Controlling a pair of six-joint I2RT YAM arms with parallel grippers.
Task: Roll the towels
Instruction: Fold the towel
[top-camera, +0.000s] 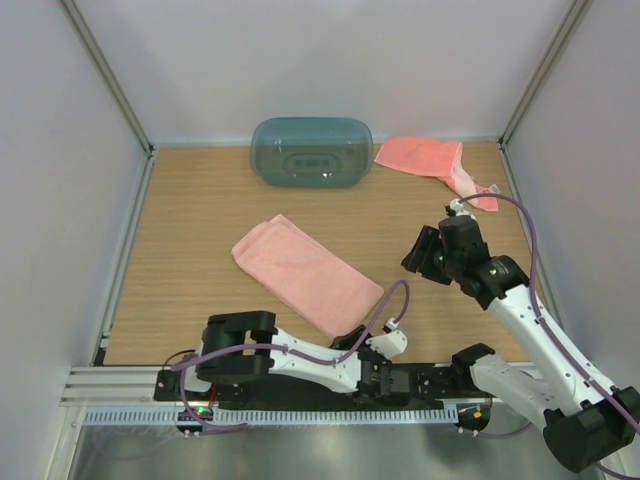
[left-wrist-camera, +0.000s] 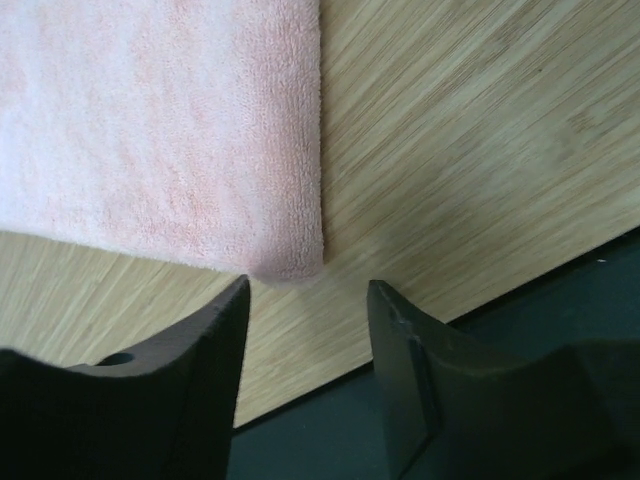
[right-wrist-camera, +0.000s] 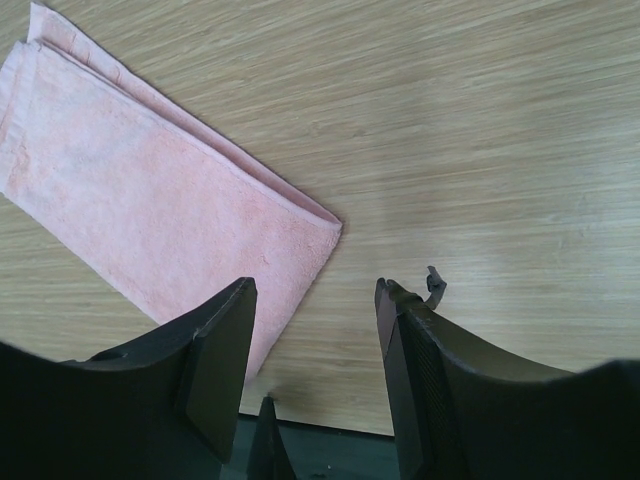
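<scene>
folded towel (top-camera: 305, 275) lying flat mid-table, second towel (top-camera: 425, 157) sitting crumpled back-right beside teal tub (top-camera: 311, 151). left gripper (left-wrist-camera: 308, 290) hovering at folded towel's near corner, jaws apart, empty. right gripper (right-wrist-camera: 315, 285) hanging released too.

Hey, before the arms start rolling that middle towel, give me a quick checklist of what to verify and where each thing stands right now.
1. Left hand open and empty: ok.
2. Right hand open and empty: ok.
3. Middle towel folded into a flat strip: ok.
4. Left hand at that towel's near corner: ok, the corner lies just ahead of it.
5. Right hand at that towel: not ok, it hangs off to the towel's right.
6. Far towel laid flat: not ok, it lies rumpled beside the tub.
</scene>
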